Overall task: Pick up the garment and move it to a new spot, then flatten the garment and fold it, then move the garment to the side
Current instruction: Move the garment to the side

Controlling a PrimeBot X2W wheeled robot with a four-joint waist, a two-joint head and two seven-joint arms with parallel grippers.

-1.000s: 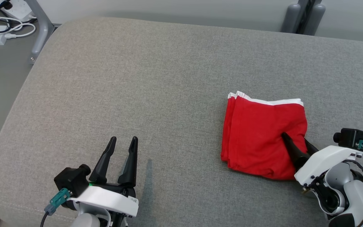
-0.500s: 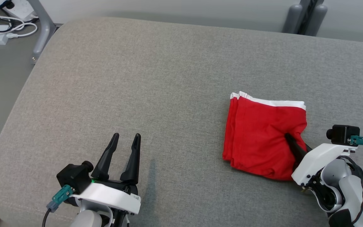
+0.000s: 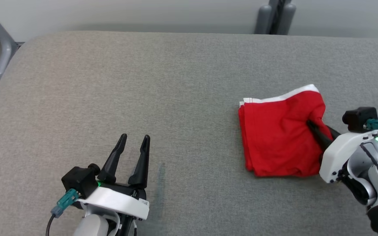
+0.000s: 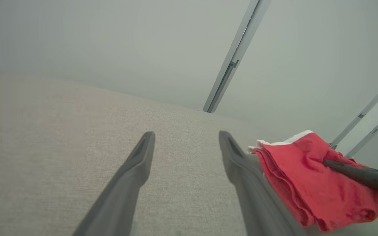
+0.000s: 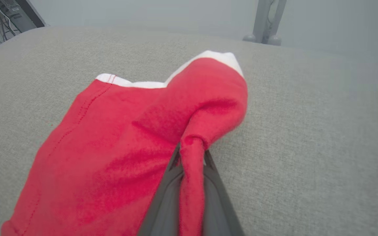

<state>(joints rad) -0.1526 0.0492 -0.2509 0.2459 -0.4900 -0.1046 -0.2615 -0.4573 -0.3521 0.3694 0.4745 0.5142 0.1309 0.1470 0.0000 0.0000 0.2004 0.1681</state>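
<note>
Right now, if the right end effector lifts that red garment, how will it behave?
Likely floppy: the red garment bunches into a ridge at the right end effector. Held at one edge, its folded layers may sag open.

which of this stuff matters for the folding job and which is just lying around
In the job: red garment, right pincer shut on it, open left pincer, grey cushion.
Lying about: grey post behind, metal leg far left.
</note>
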